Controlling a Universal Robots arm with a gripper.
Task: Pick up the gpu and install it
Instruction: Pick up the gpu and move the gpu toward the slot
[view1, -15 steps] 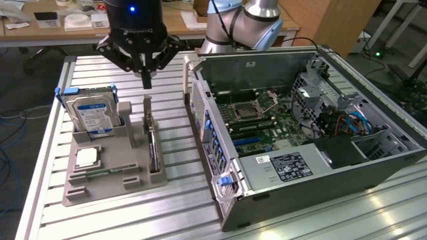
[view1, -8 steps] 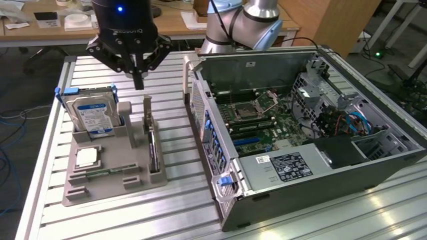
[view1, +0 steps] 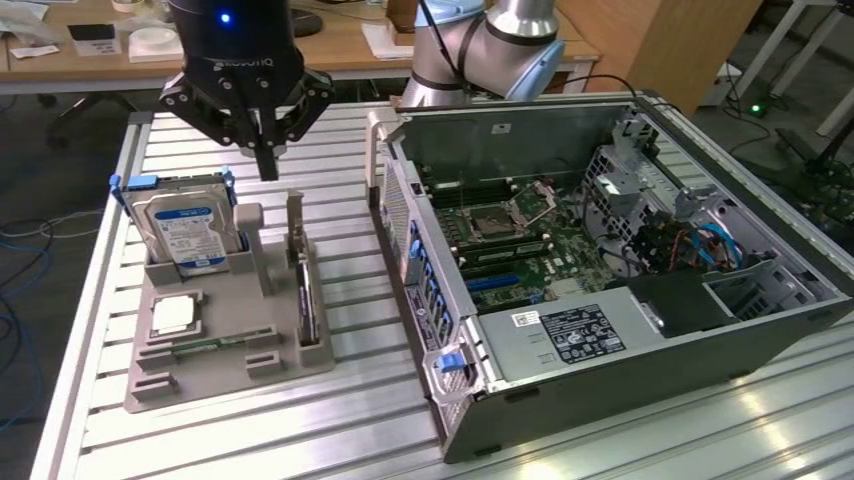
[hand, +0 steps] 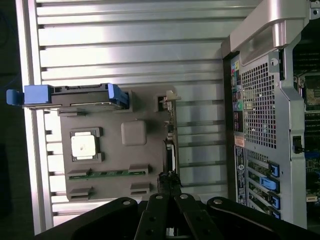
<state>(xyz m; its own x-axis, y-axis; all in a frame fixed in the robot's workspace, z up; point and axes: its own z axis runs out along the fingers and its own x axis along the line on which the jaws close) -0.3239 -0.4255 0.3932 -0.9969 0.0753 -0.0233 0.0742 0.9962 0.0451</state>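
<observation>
The gpu (view1: 306, 292) stands on its edge in the right-hand slot of a grey holder (view1: 260, 300) on the slatted table; from the exterior view it is a thin dark card. In the wrist view the gpu (hand: 173, 131) is a narrow edge-on strip with its metal bracket at one end. My gripper (view1: 267, 160) hangs above the far end of the holder, clear of the card, fingers shut with nothing between them. The gripper (hand: 167, 179) tips lie in line with the card's nearer end in the wrist view.
The holder also carries a silver hard drive (view1: 187, 232) with blue clips, a square silver chip (view1: 174, 316) and a memory stick (hand: 107, 173). An open computer case (view1: 747, 350) lies at the exterior view's right, motherboard (view1: 527, 235) exposed. Bare slatted table (view1: 347, 400) lies between.
</observation>
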